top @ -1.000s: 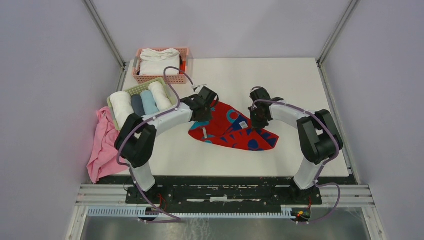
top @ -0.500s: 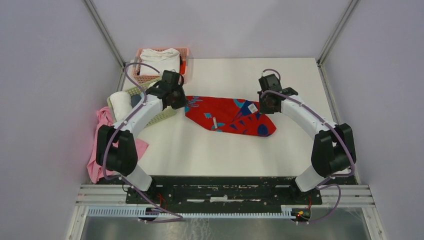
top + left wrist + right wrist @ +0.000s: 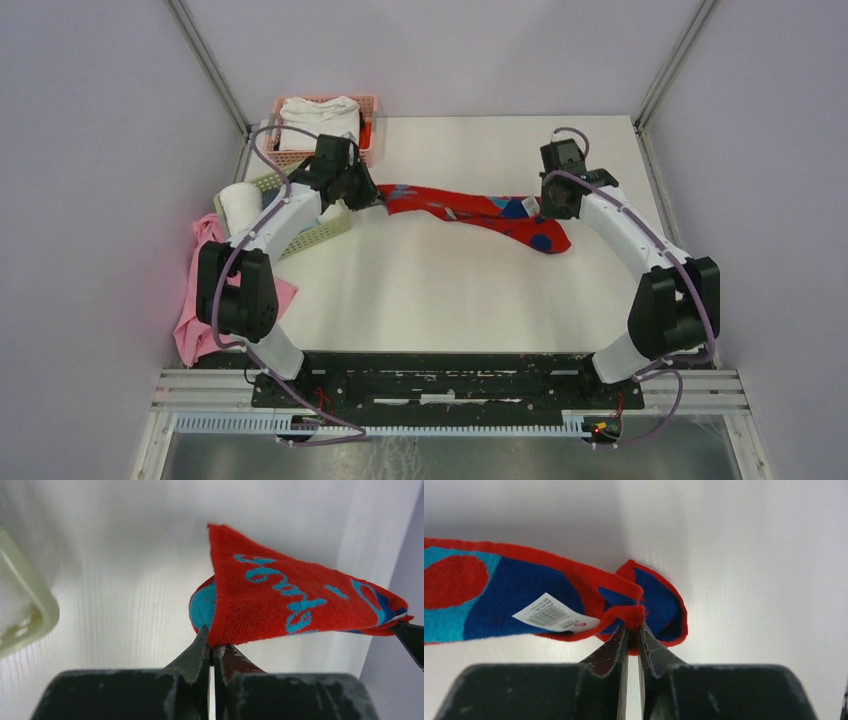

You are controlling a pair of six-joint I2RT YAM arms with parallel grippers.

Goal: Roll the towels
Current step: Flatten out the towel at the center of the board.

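**Terry Cloth, Matt Desk, Scuffed Black Fingers**

The red towel (image 3: 280,600) is thick terry cloth, nubby and matt, with a denser woven hem. Its label (image 3: 551,614) is smooth, white and printed. The desk (image 3: 125,580) is white, matt and faintly lined. The left end effector (image 3: 212,647) and right end effector (image 3: 633,630) look dark, hard and matt, with scuffed edges. The pale green basket (image 3: 22,615) is smooth, slightly glossy plastic.

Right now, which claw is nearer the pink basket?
Left. The left claw pinches the red towel close beside the pink basket; the right claw pinches its other end, well away.
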